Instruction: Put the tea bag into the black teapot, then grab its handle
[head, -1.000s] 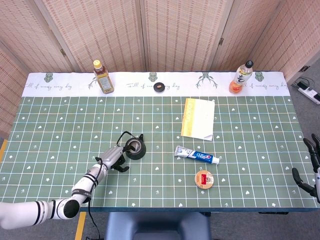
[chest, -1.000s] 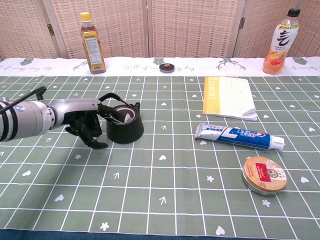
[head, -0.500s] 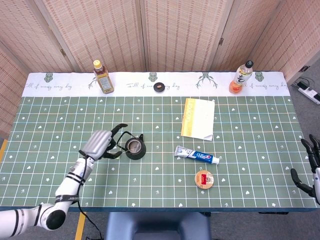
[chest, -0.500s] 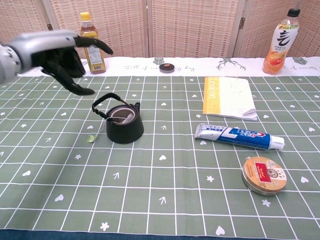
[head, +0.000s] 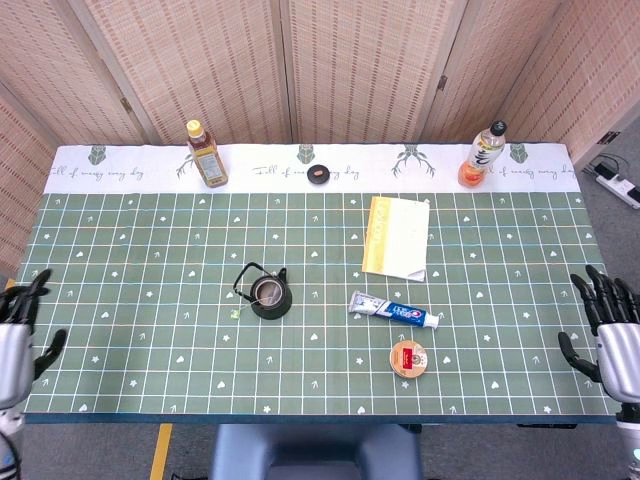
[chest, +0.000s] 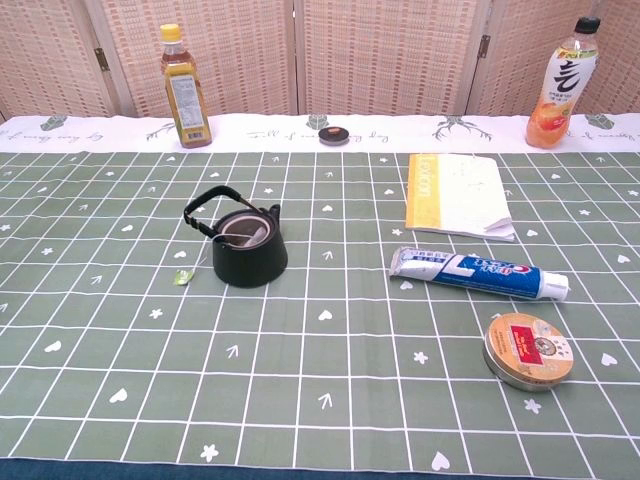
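Note:
The black teapot (head: 268, 295) (chest: 248, 250) stands lidless left of the table's middle, its handle (chest: 203, 207) raised toward the back left. Something pale lies inside its opening, and a thin string runs over the rim to a small green tag (chest: 182, 277) (head: 235, 313) lying on the cloth just left of the pot. My left hand (head: 15, 340) is at the table's front left edge, far from the pot, fingers spread and holding nothing. Over at the front right edge my right hand (head: 610, 335) is also spread and holds nothing. Neither hand appears in the chest view.
A brown bottle (head: 205, 153) and a small black lid (head: 319, 175) stand at the back, an orange drink bottle (head: 482, 155) at the back right. A yellow-white booklet (head: 397, 236), a toothpaste tube (head: 393, 311) and a round tin (head: 411, 359) lie right of the pot.
My left hand has let go at the pot, risen and drawn back to the front left edge. The tea bag's tag now lies beside the pot. My right hand moved slightly.

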